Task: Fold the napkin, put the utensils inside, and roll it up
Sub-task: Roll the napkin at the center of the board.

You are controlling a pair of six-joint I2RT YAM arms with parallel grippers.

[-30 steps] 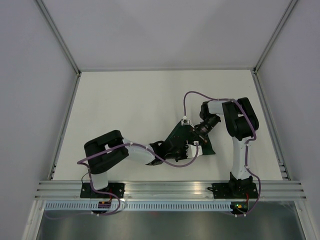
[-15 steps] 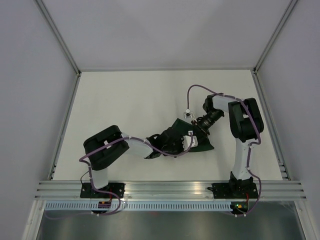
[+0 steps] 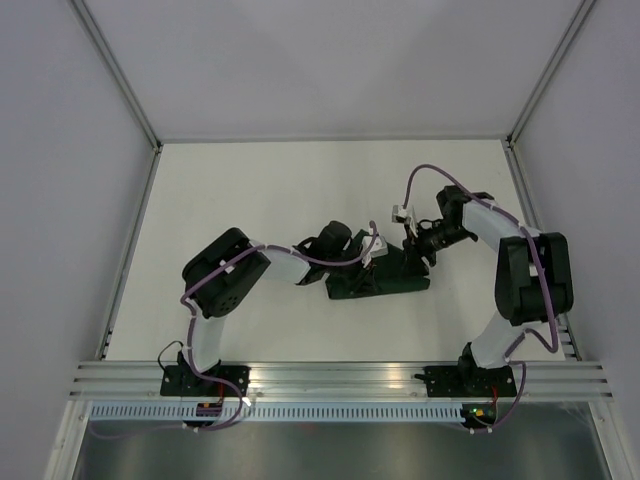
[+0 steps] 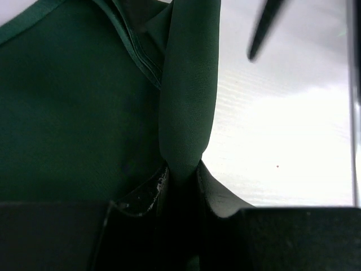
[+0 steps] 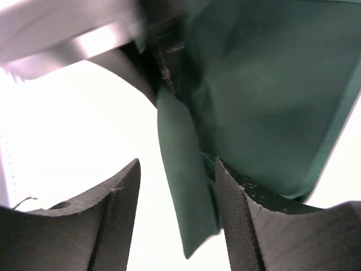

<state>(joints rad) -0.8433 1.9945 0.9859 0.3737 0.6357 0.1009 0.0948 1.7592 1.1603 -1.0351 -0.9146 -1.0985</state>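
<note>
Napkin (image 3: 392, 283): dark green, bunched into a low folded bundle on the white table (image 3: 250, 200), right of centre in the top view, between the two wrists. Left gripper (image 4: 181, 174) is clamped on a doubled-over fold of it. The left wrist view shows that fold rising from between the pinched fingers up the middle of the frame, a hemmed edge beside it at upper left and flat cloth filling the left half. Right gripper (image 5: 177, 169) sits at the bundle's right end with jaws apart. The same fold hangs in the gap between its fingers (image 5: 113, 226), cloth against the pad at frame right, white table showing between the fold and the pad at frame left, so no grip there. In the right wrist view the left gripper's black tips are at top centre, pinching the fold's upper end. Blurred dark slim shape at upper right of the left wrist view, can't tell what it is. Aluminium rail (image 3: 340, 375) runs across the bottom of the top view, both arm bases on it.
</note>
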